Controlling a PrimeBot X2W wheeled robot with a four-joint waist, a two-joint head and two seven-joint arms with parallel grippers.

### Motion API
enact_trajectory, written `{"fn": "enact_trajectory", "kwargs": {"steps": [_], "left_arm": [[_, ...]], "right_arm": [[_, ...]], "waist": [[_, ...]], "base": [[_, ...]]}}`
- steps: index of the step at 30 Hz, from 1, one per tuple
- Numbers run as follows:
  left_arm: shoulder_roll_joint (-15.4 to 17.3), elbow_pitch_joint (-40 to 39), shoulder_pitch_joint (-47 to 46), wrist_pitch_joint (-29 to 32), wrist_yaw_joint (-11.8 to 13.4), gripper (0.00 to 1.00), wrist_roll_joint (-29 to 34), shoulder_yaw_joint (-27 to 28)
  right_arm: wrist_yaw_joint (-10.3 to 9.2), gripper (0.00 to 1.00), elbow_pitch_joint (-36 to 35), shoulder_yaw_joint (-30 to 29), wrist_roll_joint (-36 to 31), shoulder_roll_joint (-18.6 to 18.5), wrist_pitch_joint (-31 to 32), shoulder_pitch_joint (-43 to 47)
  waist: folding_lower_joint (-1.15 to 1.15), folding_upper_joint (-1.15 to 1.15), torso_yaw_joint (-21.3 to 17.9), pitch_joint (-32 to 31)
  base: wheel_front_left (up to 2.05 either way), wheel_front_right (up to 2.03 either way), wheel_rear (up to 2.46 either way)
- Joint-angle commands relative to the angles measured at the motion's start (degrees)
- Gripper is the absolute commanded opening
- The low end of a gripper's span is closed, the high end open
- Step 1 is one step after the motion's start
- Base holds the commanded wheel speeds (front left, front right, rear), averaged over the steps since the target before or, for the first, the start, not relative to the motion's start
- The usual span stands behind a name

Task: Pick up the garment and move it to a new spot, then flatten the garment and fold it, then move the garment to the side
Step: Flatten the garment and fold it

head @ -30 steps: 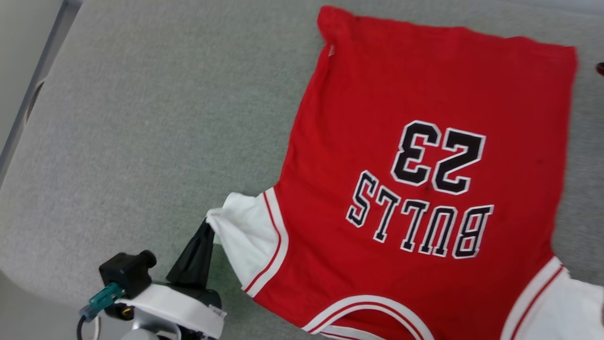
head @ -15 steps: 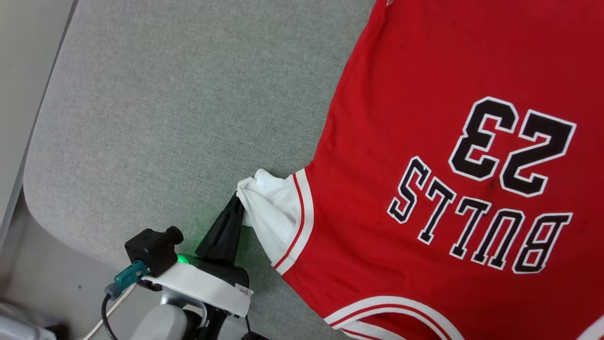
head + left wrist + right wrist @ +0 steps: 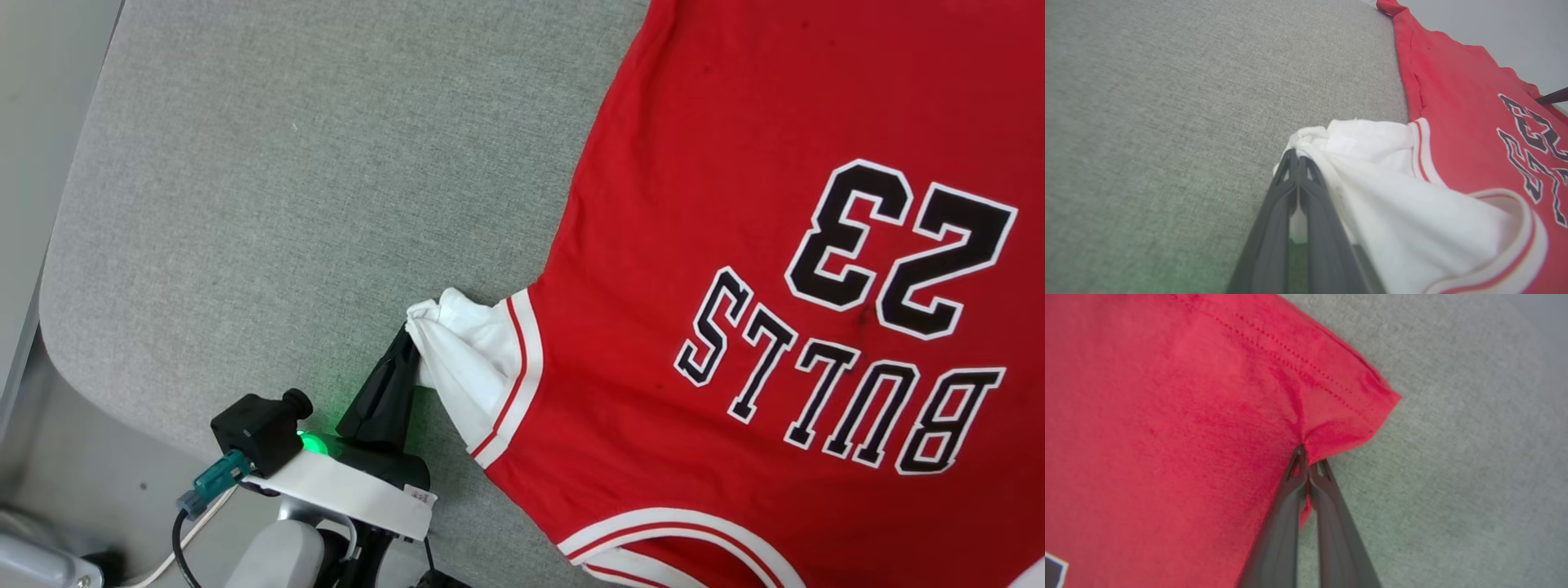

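Note:
The red garment (image 3: pixel 735 204) lies print-up on the grey padded surface, its black "BULLS 23" print (image 3: pixel 849 318) upside down to me. My left gripper (image 3: pixel 406 341) is shut on the bunched tip of the white sleeve (image 3: pixel 461 351) at the garment's left side; in the left wrist view the fingers (image 3: pixel 1298 179) pinch white cloth (image 3: pixel 1372 163). My right gripper (image 3: pixel 1306 455) is shut on the red fabric just inside a hem corner (image 3: pixel 1355 404), which puckers at the fingertips. The rest of the garment (image 3: pixel 1147 428) lies flat.
The grey surface (image 3: pixel 286 204) has a rounded corner at the lower left, with pale floor (image 3: pixel 49 122) beyond its left edge. Open grey surface stretches left of the garment. A cable and connector (image 3: pixel 204 490) hang by my left wrist.
The head camera has shifted, so the garment sits further right and closer. The white sleeve has stayed bunched at my left gripper's tip; little changed in the last half second.

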Motion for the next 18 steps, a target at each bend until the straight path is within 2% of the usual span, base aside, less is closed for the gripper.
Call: {"fn": "enact_trajectory", "kwargs": {"steps": [1, 7, 8, 11, 18], "left_arm": [[-0.05, 0.53, -0.21, -0.10, 0.10, 0.00, 0.42, 0.54], [0.80, 1.09, 1.15, -0.11, 0.03, 0.00, 0.78, 1.98], [1.07, 1.12, 1.75, -0.11, 0.01, 0.00, 0.89, 2.62], [1.39, 1.14, 2.47, -0.12, 0.00, 0.00, 0.72, 3.14], [3.35, 1.77, 5.90, -0.12, 0.00, 0.00, 0.46, 4.95]], "right_arm": [[-0.06, 0.00, 2.05, 0.76, -0.09, 0.66, -0.59, 3.01], [-0.06, 0.00, 2.30, -0.04, 0.91, 3.23, -6.72, 1.31], [-0.05, 0.00, 2.10, 0.66, 1.39, 3.09, -9.57, 1.51], [-0.05, 0.00, 1.47, 1.91, 2.33, 1.97, -12.25, 2.37], [-0.06, 0.00, -2.90, 4.60, 10.04, -1.34, -20.60, 11.11]], "waist": [[0.01, 0.00, -0.67, -0.83], [0.01, 0.00, -3.31, -4.37], [0.01, 0.00, -4.50, -6.05], [0.01, 0.00, -5.77, -7.67], [0.01, 0.00, -10.58, -13.46]], "base": [[0.00, 0.00, 0.00], [0.00, 0.00, 0.00], [0.00, 0.00, 0.00], [0.00, 0.00, 0.00], [0.00, 0.00, 0.00]]}}
